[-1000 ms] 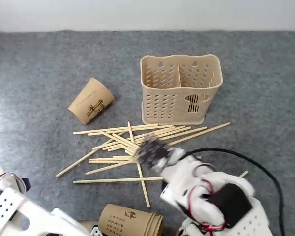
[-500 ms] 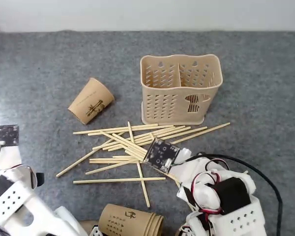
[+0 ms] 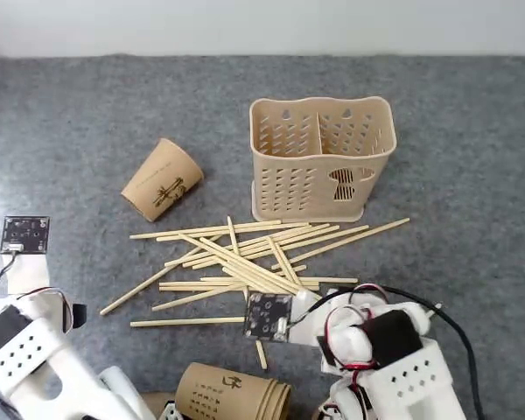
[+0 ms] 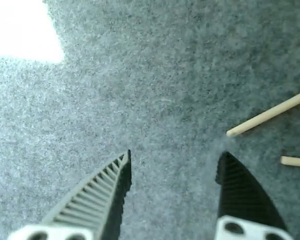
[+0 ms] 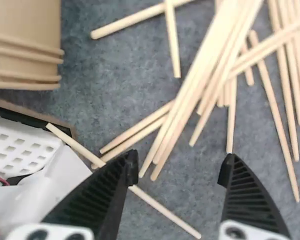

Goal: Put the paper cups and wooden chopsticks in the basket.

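Right wrist view shows the right jaws wide apart over the wooden chopsticks (image 5: 200, 82). Over the grey table (image 4: 165, 75), the left jaws are apart too.

Left arm (image 3: 22, 354): white, low at the near left corner of the high view, its wrist raised and reaching forward from the base.
Left end effector (image 4: 176, 155): fingers (image 4: 97, 197) spread wide, one pale and ribbed, one dark; nothing between them; tips point downward.
Right arm (image 3: 389, 363): white with red and black wiring, at the near right, its wrist angled towards the middle.
Right end effector (image 5: 181, 156): two dark fingers (image 5: 97, 197) held wide apart, nothing gripped, tips pointing downward.
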Robot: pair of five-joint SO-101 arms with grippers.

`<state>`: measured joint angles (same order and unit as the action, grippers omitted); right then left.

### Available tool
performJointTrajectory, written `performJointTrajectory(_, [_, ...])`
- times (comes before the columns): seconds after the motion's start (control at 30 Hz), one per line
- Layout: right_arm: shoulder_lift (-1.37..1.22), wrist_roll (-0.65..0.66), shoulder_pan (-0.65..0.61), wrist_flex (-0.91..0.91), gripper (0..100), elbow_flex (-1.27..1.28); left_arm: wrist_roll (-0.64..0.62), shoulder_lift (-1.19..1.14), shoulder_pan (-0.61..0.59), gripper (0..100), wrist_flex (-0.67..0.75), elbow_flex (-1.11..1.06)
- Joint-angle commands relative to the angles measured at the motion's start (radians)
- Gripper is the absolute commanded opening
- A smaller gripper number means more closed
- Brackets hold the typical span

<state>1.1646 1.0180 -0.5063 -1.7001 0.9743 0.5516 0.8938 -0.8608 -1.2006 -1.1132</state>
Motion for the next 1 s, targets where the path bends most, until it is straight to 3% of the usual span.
performJointTrajectory(0.0, [0.004,-0.011,-0.038,0.022,27.3,-0.002,-0.068,0.009,0.003,27,0.002,0.016])
performJointTrajectory(0.17, [-0.054,-0.164,-0.084,-0.004,27.3,-0.061,-0.147,0.009,0.002,27,-0.005,0.015])
performJointTrajectory(0.37, [-0.291,-0.175,-0.116,-0.091,27.3,-0.199,-0.238,0.009,0.002,27,0.000,0.016])
performJointTrajectory(0.5, [-0.268,-0.169,-0.136,-0.085,27.6,-0.210,-0.241,0.009,-0.037,27,0.000,0.022])
performJointTrajectory(0.73, [-0.104,-0.242,-0.386,-0.071,27.5,-0.141,-0.241,0.009,-0.224,27,-0.003,0.113])
performJointTrajectory(0.97, [-0.096,-0.241,-0.489,-0.064,27.4,-0.133,-0.235,0.009,-0.253,27,0.012,0.120])
